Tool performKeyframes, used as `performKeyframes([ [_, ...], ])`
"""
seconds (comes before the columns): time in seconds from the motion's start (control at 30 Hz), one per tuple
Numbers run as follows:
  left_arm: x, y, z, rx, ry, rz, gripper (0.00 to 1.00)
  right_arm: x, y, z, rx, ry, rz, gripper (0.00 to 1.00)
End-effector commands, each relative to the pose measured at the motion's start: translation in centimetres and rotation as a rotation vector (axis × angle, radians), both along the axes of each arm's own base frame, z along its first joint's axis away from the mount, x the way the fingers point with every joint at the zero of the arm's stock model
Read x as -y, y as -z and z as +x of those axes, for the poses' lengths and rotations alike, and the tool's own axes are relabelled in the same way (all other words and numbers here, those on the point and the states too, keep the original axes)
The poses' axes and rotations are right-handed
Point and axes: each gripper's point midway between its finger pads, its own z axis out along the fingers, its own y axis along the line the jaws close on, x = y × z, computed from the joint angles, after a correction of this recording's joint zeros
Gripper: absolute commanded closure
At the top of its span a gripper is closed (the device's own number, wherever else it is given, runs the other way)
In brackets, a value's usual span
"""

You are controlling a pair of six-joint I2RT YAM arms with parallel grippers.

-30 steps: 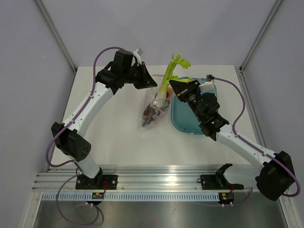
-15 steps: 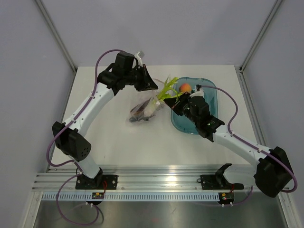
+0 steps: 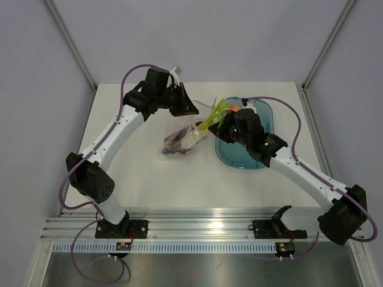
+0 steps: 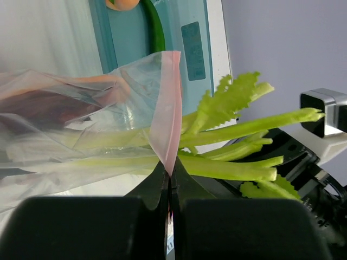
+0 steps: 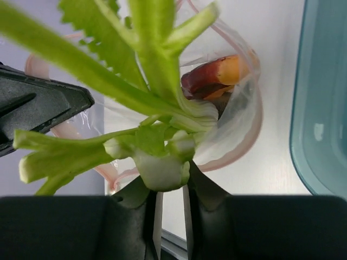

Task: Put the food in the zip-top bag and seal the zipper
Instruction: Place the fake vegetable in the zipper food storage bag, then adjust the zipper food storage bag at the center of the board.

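The right arm (image 3: 299, 170) has moved lower over the teal oblong tray (image 3: 230, 156). The light green celery stalks (image 3: 209, 118) lie partway inside the crinkly clear plastic bag (image 3: 179, 140) on the white counter (image 3: 149, 173). Right fingers (image 5: 209, 197) are slightly open by the stalks' green upper ends; left fingers (image 4: 149, 189) pinch the bag's pinkish-red zipper strip (image 4: 168, 108).

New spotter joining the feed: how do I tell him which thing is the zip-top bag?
On the white table, look just left of the teal tray. The zip-top bag is there: crinkly clear plastic with a pinkish-red strip along its mouth. Light green stalks stick out of it, and it is the only clear plastic thing on the table.
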Motion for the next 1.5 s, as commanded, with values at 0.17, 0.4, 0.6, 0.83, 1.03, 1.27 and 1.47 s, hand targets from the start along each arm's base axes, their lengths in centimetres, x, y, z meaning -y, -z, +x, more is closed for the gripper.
performKeyframes([
  [0.17,-0.4,-7.0,-1.5,0.161,0.020,-0.126,1.00,6.1,-5.7,-2.3,0.123,0.102,-0.180,0.39],
  [0.4,-0.7,-7.6,-1.4,0.169,0.009,-0.141,1.00,8.4,-4.5,-4.1,0.123,0.192,-0.102,0.30],
  [0.6,-0.7,-7.8,-1.7,0.168,0.013,-0.150,1.00,9.7,-3.6,-4.7,0.127,0.277,-0.004,0.35],
  [0.83,-0.7,-7.8,-1.8,0.169,0.014,-0.155,1.00,6.8,-3.4,-3.3,0.102,0.188,-0.003,0.31],
  [1.03,-0.7,-8.2,-1.8,0.176,0.018,-0.163,1.00,5.1,-2.8,-2.0,0.087,0.161,-0.005,0.31],
  [1.27,-0.6,-8.0,-2.0,0.170,0.025,-0.167,1.00,2.9,-1.9,0.4,0.073,0.145,0.002,0.35],
  [1.47,-0.9,-7.9,-2.2,0.172,0.029,-0.161,1.00,2.2,-0.7,1.1,0.053,0.149,0.017,0.42],
])
